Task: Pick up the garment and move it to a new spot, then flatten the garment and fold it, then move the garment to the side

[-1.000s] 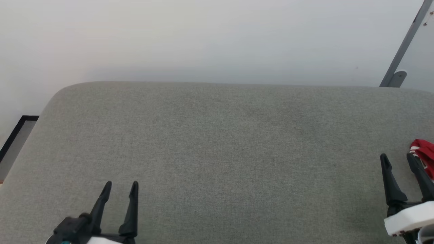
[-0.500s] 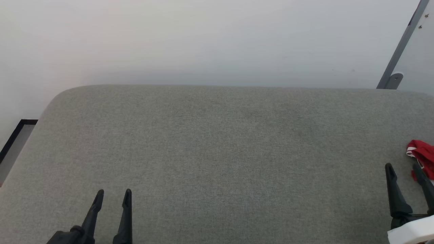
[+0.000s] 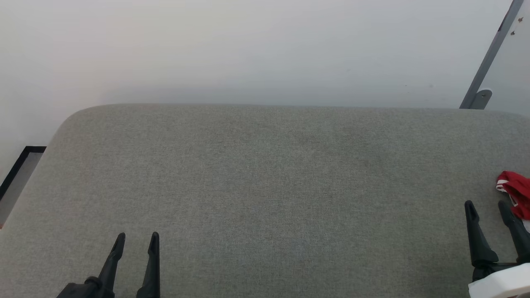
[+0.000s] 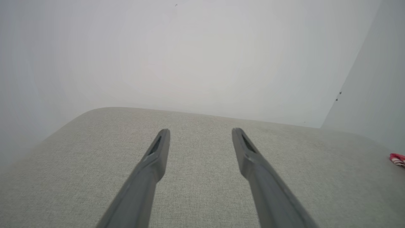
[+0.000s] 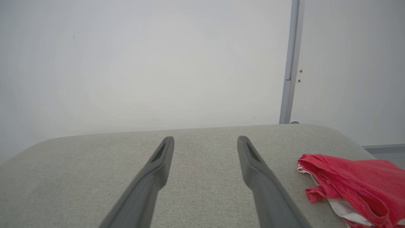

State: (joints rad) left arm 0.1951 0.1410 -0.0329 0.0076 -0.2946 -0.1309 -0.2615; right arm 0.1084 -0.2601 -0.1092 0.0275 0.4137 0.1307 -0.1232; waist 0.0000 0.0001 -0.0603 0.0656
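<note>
Lying crumpled, garment (image 5: 354, 183) beside right claw (image 5: 205, 140)

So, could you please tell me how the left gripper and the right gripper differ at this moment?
The left gripper sits at the lower left of the head view, far from the garment; the right gripper sits at the lower right, just beside it. From the left gripper's wrist view the garment is an edge sliver; from the right gripper's it lies crumpled close by. Both are open and empty, above the grey cushion.
</note>
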